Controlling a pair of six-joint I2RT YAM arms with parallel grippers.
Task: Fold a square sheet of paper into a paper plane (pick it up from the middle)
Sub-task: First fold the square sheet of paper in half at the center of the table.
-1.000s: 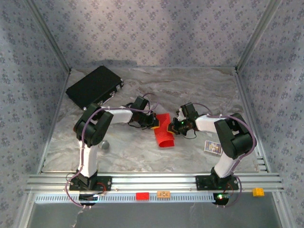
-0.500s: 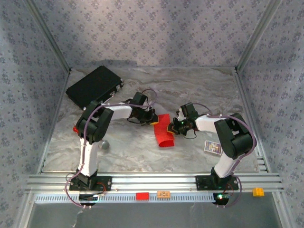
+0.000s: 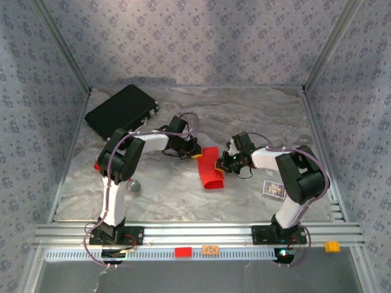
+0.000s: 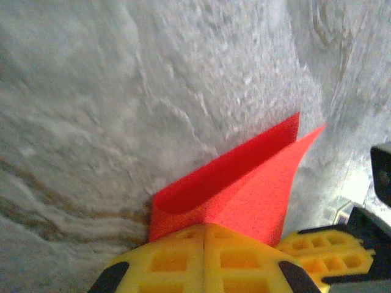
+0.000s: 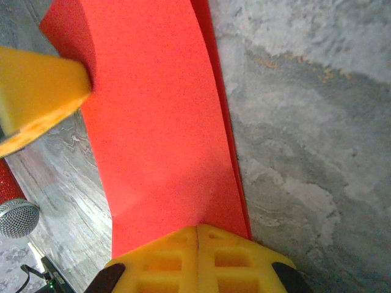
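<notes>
The square sheet of paper is bright red, folded over into a loose long strip that lies mid-table between the two arms. My left gripper is at its far left corner. In the left wrist view its yellow fingers meet, and the creased sheet of paper comes out from between their tips. My right gripper is at the strip's right edge, its jaws pressed together on the sheet of paper. The left gripper's yellow finger touches the far corner.
A black case lies at the back left. A grey round object sits by the left arm, and a small card by the right arm. Red, orange and yellow blocks rest on the front rail.
The left arm's elbow has shifted slightly right and its gripper has drawn slightly back and left at the sheet's corner. The right arm has not moved.
</notes>
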